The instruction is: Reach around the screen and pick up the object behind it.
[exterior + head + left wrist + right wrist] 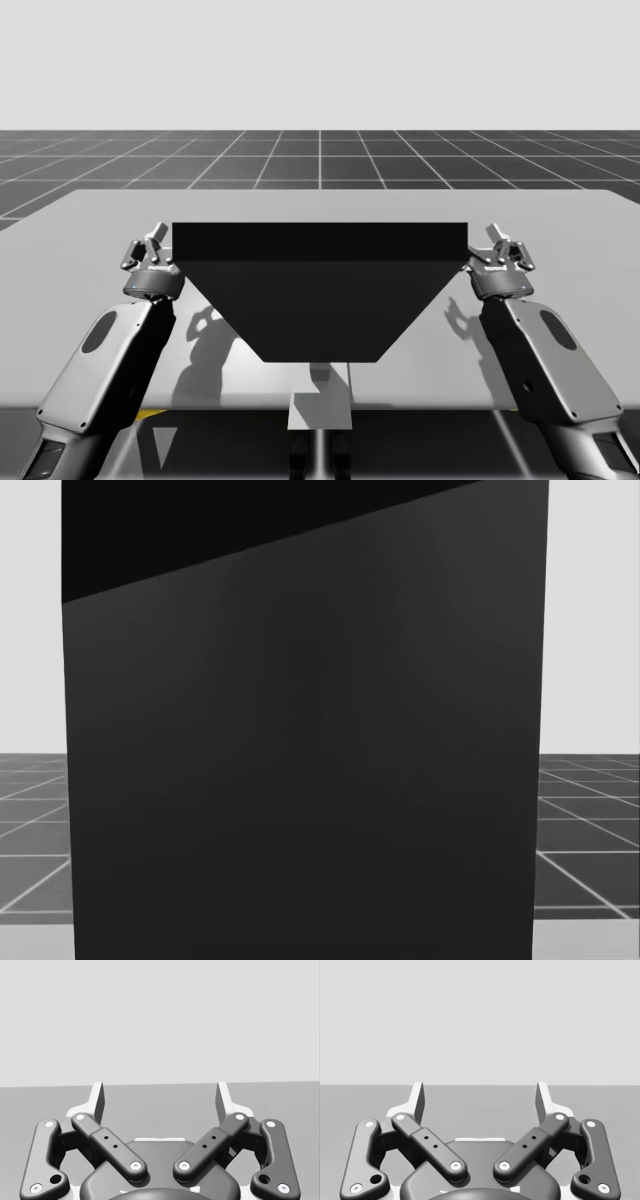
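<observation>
The matte black flat screen [320, 290] stands mid grey table [100, 215], between my left end effector [148, 243] and right end effector [505, 243], both spread wide; it hides the object behind.

The left forearm [105, 365] and right forearm [555, 360] are light grey shells, each carrying a dark oval inset [98, 332]. The left pincer [160, 1097] and right pincer [480, 1097] are built alike. Each has two pale flat fingers [97, 1102] on dark grey linkage bars [110, 1147], joined by round silver pivot pins [135, 1165] above a rounded dark base [160, 1192]. Each inner bar has two small holes.
</observation>
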Available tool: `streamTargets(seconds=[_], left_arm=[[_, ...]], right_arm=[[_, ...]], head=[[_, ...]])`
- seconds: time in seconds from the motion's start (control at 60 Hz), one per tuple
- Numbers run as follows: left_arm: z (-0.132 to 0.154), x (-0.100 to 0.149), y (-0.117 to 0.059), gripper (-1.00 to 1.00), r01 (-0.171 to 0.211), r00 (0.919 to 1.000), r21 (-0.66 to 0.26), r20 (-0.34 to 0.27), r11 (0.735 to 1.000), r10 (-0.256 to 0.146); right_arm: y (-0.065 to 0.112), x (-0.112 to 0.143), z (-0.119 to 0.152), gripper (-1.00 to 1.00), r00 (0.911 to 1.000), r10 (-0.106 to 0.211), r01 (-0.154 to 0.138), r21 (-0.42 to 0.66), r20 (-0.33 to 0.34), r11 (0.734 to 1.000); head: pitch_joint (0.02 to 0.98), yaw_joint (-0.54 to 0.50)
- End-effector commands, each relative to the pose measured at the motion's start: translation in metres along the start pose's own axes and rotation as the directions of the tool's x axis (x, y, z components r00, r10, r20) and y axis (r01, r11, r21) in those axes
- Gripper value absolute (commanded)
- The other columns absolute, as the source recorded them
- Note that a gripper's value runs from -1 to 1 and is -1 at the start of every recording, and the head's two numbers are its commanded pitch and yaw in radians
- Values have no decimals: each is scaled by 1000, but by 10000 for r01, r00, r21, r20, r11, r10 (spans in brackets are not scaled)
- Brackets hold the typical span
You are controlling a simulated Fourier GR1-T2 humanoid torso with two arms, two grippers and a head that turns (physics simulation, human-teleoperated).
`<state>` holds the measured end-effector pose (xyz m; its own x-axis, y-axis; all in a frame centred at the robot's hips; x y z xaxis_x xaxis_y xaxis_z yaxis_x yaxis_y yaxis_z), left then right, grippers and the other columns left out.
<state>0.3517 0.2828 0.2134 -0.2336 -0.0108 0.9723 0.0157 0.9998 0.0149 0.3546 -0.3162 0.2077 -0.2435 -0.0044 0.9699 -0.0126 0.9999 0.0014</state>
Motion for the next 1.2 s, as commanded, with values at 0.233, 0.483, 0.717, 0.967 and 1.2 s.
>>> streamTargets(seconds=[0.233,0.483,0.717,0.967,1.2], left_arm=[[1,-2,1,-1000,-37,9958,-1163,-908,9932,-69],[24,15,2,-1000,72,9872,-3433,-1473,9392,-614],[65,25,20,-1000,-163,9787,-5487,-1798,8358,-990],[84,21,39,-1000,-571,9713,-6645,-2096,7451,-1125],[82,4,37,-1000,-387,9580,-7054,-2275,7077,-1744]], right_arm=[[6,-3,4,-1000,9960,-85,226,1590,-892,9870],[12,8,16,-1000,9907,-625,1066,4049,-1205,9081],[5,8,43,-1000,9861,-159,1149,6081,-1657,7855],[-9,-5,67,-1000,9814,684,927,7555,-1792,6485],[-5,-8,72,-1000,9825,1089,587,8052,-1514,5901]], head=[[74,-23],[80,-20],[88,-24],[91,-18],[95,-9]])
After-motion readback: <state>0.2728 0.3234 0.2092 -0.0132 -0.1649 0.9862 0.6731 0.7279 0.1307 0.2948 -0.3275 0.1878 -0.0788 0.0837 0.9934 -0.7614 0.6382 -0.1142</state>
